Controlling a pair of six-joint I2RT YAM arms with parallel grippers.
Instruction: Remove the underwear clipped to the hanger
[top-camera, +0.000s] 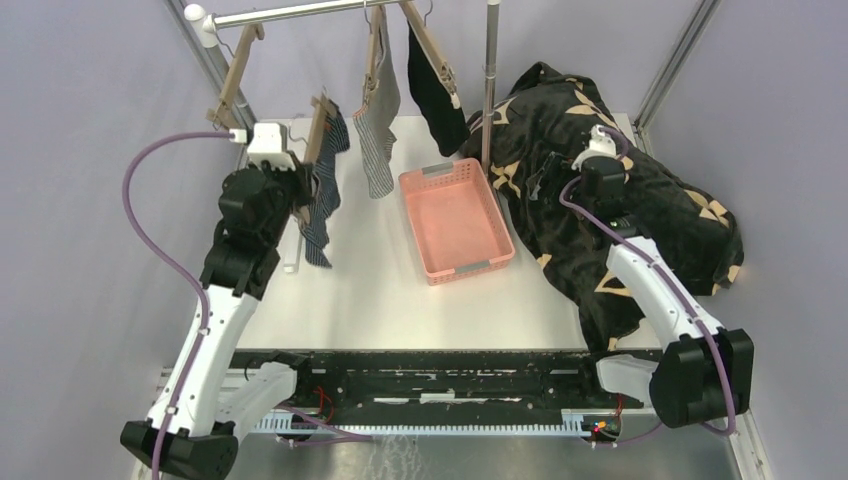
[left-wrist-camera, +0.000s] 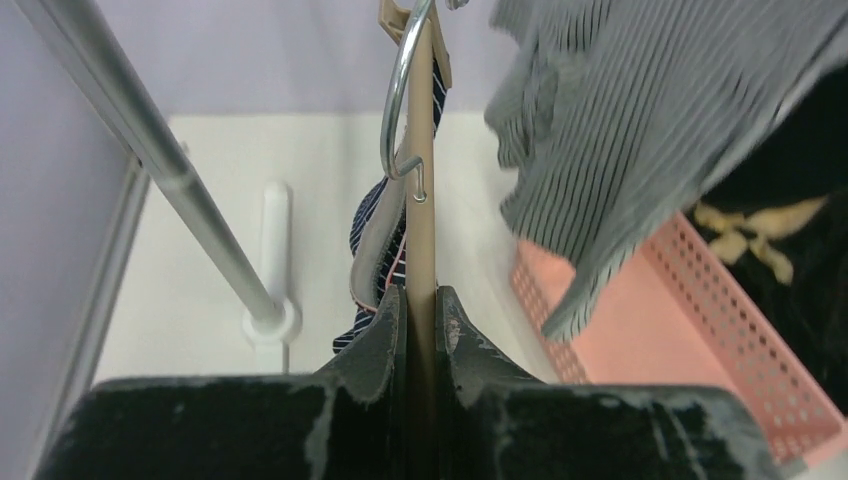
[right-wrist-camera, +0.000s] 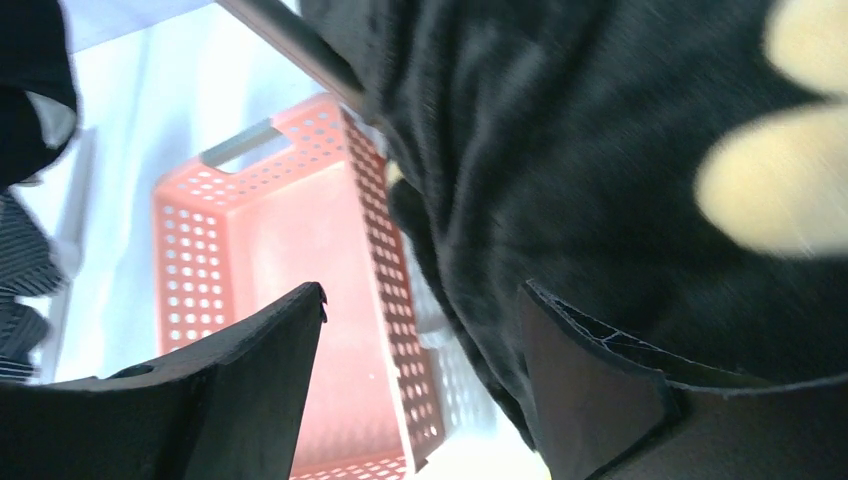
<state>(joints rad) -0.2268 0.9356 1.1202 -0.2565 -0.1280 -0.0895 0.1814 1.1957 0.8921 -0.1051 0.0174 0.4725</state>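
The navy striped shorts (top-camera: 320, 205) hang clipped to a wooden hanger (left-wrist-camera: 421, 240), draped just past the left gripper (left-wrist-camera: 421, 310) and a little to its right side. That gripper is pinched tight on the hanger's wood and has no cloth between its fingers. The hanger's hook is off the rail (top-camera: 300, 10).

The grey striped shorts (top-camera: 378, 125) dangle above and to the right of the same gripper, very near it, with the black shorts (top-camera: 437, 95) beyond them. Both are clipped up. The pink basket (top-camera: 457, 218) lies below and to the gripper's right, with nothing in it.

The right gripper (right-wrist-camera: 420, 320) is spread wide and holds nothing. It sits against the flowered blanket (top-camera: 640, 210), well apart from all three pairs.

My worry is the narrow pinch: the wood could twist or slip between the fingers. A swing to the right would snag the grey pair. With no grip on the cloth, a tug moves the hanger and leaves the clip shut.
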